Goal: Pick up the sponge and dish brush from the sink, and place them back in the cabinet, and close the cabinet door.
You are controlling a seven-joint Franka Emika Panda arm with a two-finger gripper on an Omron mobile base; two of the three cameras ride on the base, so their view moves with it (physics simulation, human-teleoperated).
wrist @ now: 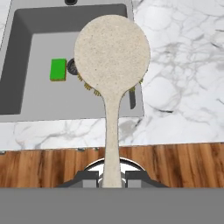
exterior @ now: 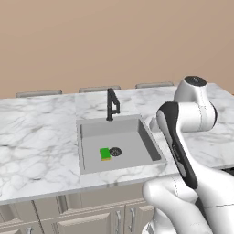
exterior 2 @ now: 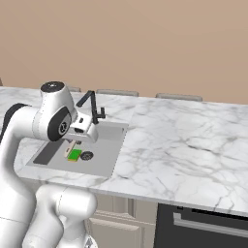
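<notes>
dish brush is in the gripper, sponge sitting in the sink

so on my hand view the gripper [wrist: 112,177] is pinched tight on the handle of the dish brush [wrist: 112,57]. the thin pale handle runs straight up from between the two dark finger tips [wrist: 89,178] and the round cream-tan speckled head sits up high in that view, face on to the camera, with a few yellowish bristles poking out along its lower edge. the brush is lifted clear of the basin, with the sink and counter below it.

the sponge [exterior: 105,153] is lying flat on the floor of the sink [exterior: 87,137], just beside the round dark drain [exterior: 115,151], on the drain's left in the left base view. bright green top, yellow layer showing along the near edge.

the black faucet [exterior: 111,104] stands at the back rim of the sink, spout angled out over the basin. white marble counter [exterior: 36,132] all around it, beige base units [exterior: 91,219] below the front edge.

in the right base view the arm is folded over the sink's near left side and the hand [exterior 2: 81,130] hangs above the basin. a bit of the brush [exterior 2: 70,147] sticks out under it, too small to make out well. there's a strip of wood floor [wrist: 183,164] along the bottom of the hand view.
</notes>
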